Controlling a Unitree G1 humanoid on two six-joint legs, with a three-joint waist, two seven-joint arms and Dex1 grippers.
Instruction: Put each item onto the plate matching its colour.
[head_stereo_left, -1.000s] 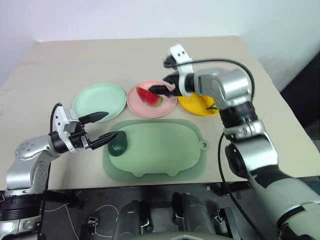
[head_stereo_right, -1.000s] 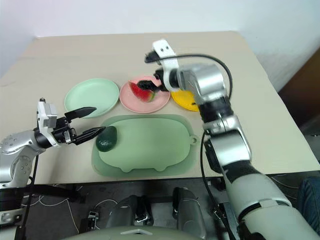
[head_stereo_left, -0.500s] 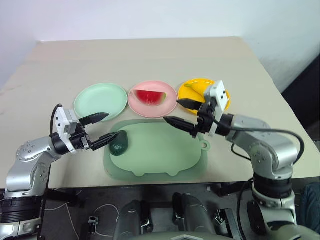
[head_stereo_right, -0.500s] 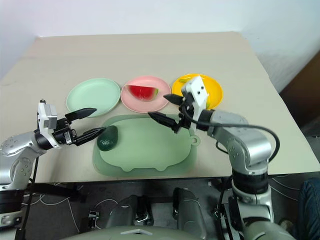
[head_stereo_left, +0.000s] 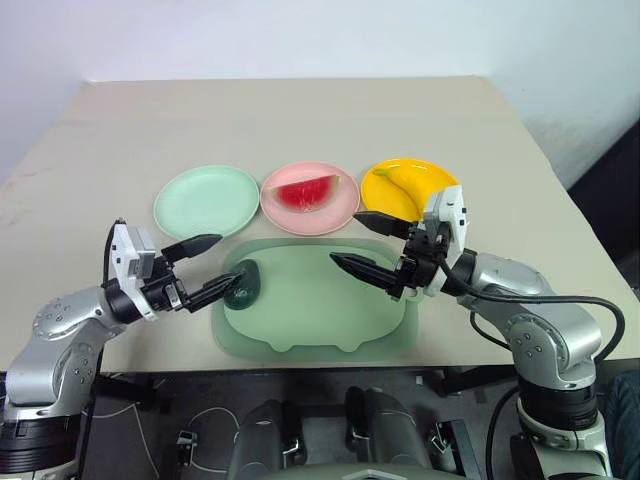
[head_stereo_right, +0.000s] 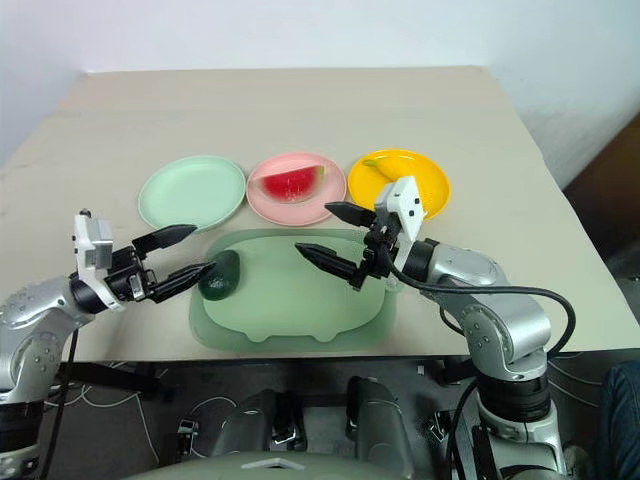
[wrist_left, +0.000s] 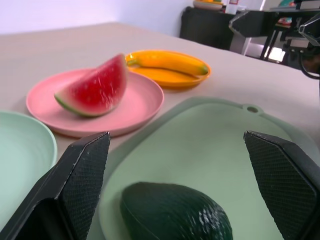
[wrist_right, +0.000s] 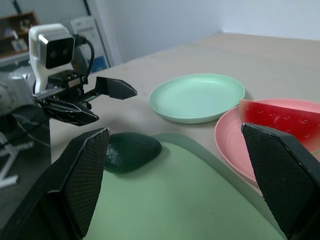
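Observation:
The dark green avocado (head_stereo_left: 240, 283) lies on the left end of the pale green tray (head_stereo_left: 320, 312). My left gripper (head_stereo_left: 228, 260) stands open just left of it, its lower fingertip right at the avocado. In the left wrist view the avocado (wrist_left: 175, 212) sits low between the spread fingers (wrist_left: 75, 190). The watermelon wedge (head_stereo_left: 307, 191) rests on the pink plate (head_stereo_left: 332, 213). Lying on the orange-yellow plate (wrist_left: 165, 78) is the banana (wrist_left: 167, 61). The mint green plate (head_stereo_left: 206, 200) holds nothing. My right gripper (head_stereo_left: 344, 237) hovers open over the tray's far right part.
The three plates stand in a row behind the tray on a beige table (head_stereo_left: 300, 120). The tray has a small tab with a hole (head_stereo_left: 410, 290) on its right side, under my right hand. The table's front edge runs just below the tray.
My right gripper has drawn back from the pink plate to above the tray, leaving the watermelon wedge on the plate. The left gripper has hardly moved.

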